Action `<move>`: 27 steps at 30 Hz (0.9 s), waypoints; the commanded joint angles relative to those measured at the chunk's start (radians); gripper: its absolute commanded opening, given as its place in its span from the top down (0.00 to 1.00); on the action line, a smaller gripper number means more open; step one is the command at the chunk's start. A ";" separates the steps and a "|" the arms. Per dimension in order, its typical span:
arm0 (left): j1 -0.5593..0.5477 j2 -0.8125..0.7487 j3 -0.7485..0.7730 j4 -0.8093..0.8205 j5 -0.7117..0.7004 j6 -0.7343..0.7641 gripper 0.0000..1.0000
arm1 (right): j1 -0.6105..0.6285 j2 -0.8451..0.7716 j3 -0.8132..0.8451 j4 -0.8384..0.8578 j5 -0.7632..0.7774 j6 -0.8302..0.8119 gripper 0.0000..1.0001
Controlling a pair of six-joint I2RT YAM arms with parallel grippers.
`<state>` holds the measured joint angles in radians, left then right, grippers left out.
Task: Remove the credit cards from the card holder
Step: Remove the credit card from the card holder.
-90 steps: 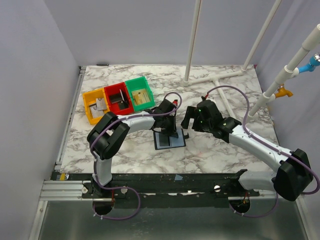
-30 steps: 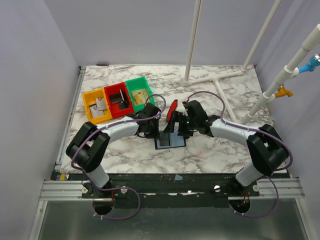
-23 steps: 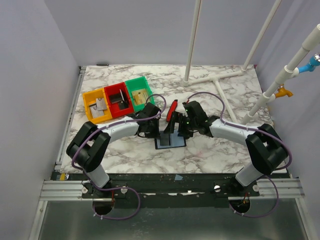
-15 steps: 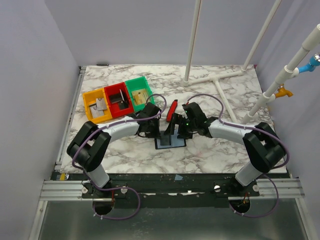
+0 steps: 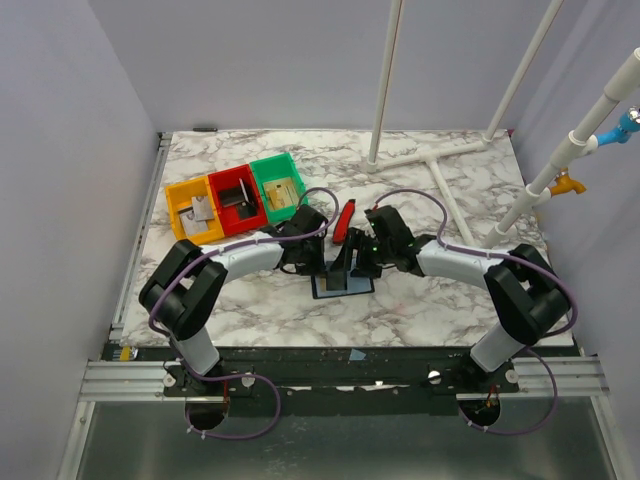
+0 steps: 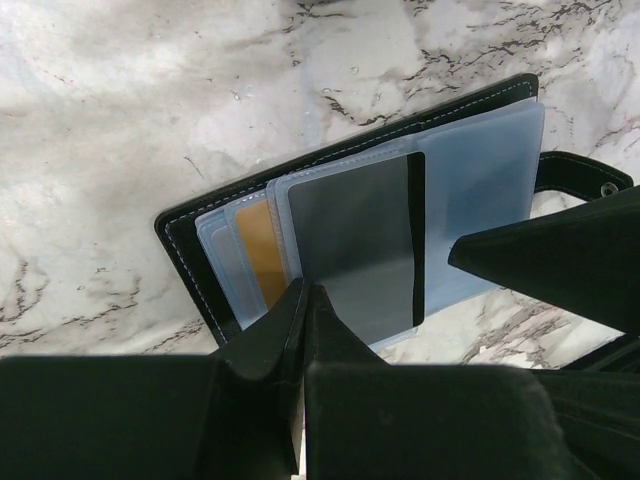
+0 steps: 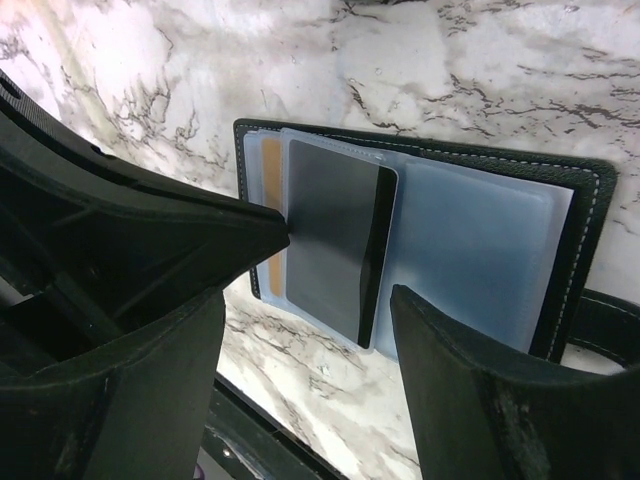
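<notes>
Top external view: a white marble-patterned table [image 5: 450, 170] stands between plain lilac-grey walls [image 5: 250, 60], with a black rail [image 5: 330, 365] along its near edge where both arm bases sit. A white pipe frame [image 5: 385, 80] rises from the back of the table and more pipes slant in at the right. Toward the back left an orange bin [image 5: 192, 212], a red bin [image 5: 236, 198] and a green bin [image 5: 280, 185] stand touching in a row. A red-and-black tool [image 5: 343, 220] lies just beyond the two wrists. Bare marble lies to the front left and front right of the arms and across the back.

The card holder [image 5: 342, 288] lies open and flat near the table's middle, with both grippers meeting over it. It is black with pale stitching, its inner faces lined with bluish clear sleeves [image 7: 470, 250], and a black strap [image 6: 580, 180] runs off one side. A grey card [image 7: 330, 240] with a darker band along one long edge sits in the front sleeve. A tan-gold card [image 6: 258, 265] shows as a strip behind it, nearer the holder's outer edge.

In the left wrist view the left gripper [image 6: 303, 295] has its fingers pressed together, the tip at the grey card's edge; nothing shows between them. In the right wrist view the right gripper [image 7: 305, 300] has its fingers apart on either side of the grey card's near end, holding nothing.
</notes>
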<state>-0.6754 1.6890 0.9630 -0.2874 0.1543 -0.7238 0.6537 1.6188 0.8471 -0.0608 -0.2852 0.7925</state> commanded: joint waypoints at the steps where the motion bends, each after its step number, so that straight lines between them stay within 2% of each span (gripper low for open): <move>1: -0.012 0.026 0.008 -0.002 0.015 -0.002 1.00 | -0.021 0.023 -0.040 0.052 -0.064 0.021 0.33; 5: -0.014 0.030 0.007 -0.001 0.015 -0.003 1.00 | -0.040 0.034 -0.064 0.113 -0.113 0.038 0.40; 12: -0.014 0.032 0.005 -0.003 0.014 -0.006 1.00 | -0.101 0.052 -0.133 0.216 -0.194 0.081 0.41; 16: -0.015 0.031 0.008 -0.007 0.014 -0.003 1.00 | -0.125 0.072 -0.165 0.272 -0.232 0.100 0.49; 22: -0.013 0.031 0.013 -0.010 0.014 -0.002 1.00 | -0.144 0.124 -0.207 0.395 -0.305 0.163 0.67; 27: -0.013 0.032 0.010 -0.012 0.014 -0.003 1.00 | -0.165 0.149 -0.228 0.438 -0.321 0.182 0.70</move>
<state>-0.6819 1.6966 0.9668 -0.2783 0.1612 -0.7277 0.5037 1.7386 0.6445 0.3233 -0.5751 0.9527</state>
